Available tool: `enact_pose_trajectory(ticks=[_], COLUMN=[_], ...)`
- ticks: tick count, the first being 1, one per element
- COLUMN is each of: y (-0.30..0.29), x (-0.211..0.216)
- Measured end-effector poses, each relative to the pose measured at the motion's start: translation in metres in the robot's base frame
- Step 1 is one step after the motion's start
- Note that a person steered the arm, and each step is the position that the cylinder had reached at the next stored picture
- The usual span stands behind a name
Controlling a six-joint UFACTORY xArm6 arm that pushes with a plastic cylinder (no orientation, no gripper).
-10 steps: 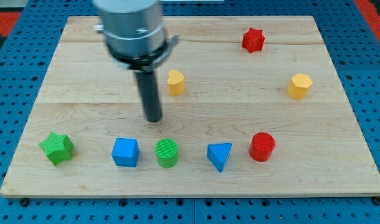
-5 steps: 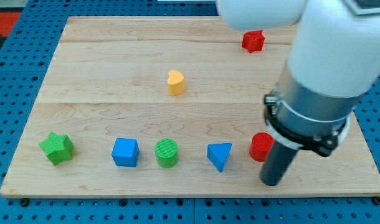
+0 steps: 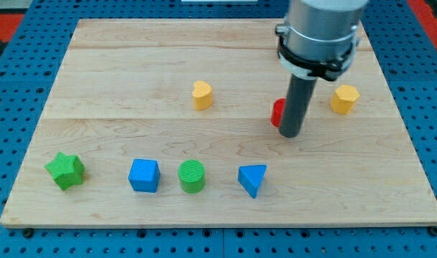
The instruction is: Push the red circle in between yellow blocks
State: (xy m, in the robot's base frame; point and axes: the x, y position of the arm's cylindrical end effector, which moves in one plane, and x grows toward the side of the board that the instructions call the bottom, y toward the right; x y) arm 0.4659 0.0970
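The red circle (image 3: 276,112) lies on the wooden board between the two yellow blocks, mostly hidden behind my rod. My tip (image 3: 290,134) rests on the board at the circle's lower right, touching or nearly touching it. A yellow heart-like block (image 3: 201,94) sits to the circle's left. A yellow hexagon block (image 3: 344,99) sits to its right. The red star block is hidden behind the arm's body at the view's top.
Along the view's bottom stand a green star (image 3: 65,170), a blue cube (image 3: 144,175), a green cylinder (image 3: 192,175) and a blue triangle (image 3: 253,179). The board's edge (image 3: 218,221) borders a blue pegboard surface.
My tip swept from the left of the board to below the red circle, then up. The red circle moved from the bottom right up to between the yellow blocks.
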Motion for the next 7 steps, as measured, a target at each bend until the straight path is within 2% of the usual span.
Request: enact_pose_trajectory(ticks=[1, 2, 3, 4, 5, 7], y=[-0.022, -0.004, 0.008, 0.025, 0.025, 0.027], x=[-0.028, -0.043, -0.028, -0.047, -0.108, -0.159])
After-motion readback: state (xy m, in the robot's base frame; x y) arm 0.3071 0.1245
